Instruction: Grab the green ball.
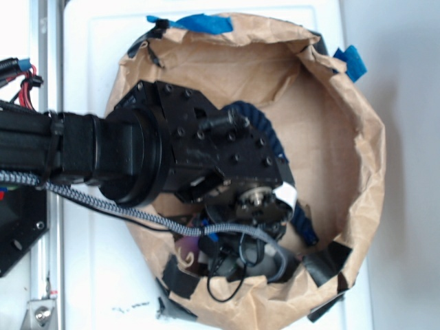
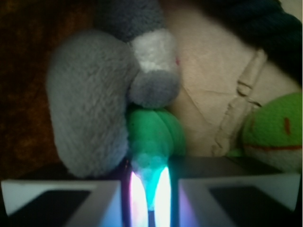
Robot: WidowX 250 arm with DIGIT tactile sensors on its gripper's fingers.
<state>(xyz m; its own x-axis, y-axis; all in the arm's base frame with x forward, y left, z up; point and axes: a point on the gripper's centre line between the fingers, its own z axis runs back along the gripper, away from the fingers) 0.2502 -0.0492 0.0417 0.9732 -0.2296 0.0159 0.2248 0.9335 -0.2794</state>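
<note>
In the wrist view the green ball [image 2: 152, 135] is teal-green and dimpled. It sits squeezed between my two fingers, just in front of the camera. My gripper [image 2: 149, 163] is shut on it, with only a narrow glowing gap on each side of the ball. The ball presses against a grey stuffed lump [image 2: 90, 104]. In the exterior view the black arm [image 1: 206, 158] reaches into the brown paper bowl [image 1: 357, 137] and hides both the ball and the fingers.
A lime-green plush toy with orange face stitching [image 2: 277, 132] lies at the right of the wrist view. A dark blue knitted thing [image 1: 271, 141] curls behind the arm. The paper bowl's crumpled walls carry blue tape [image 1: 206, 24] and black tape [image 1: 326, 261].
</note>
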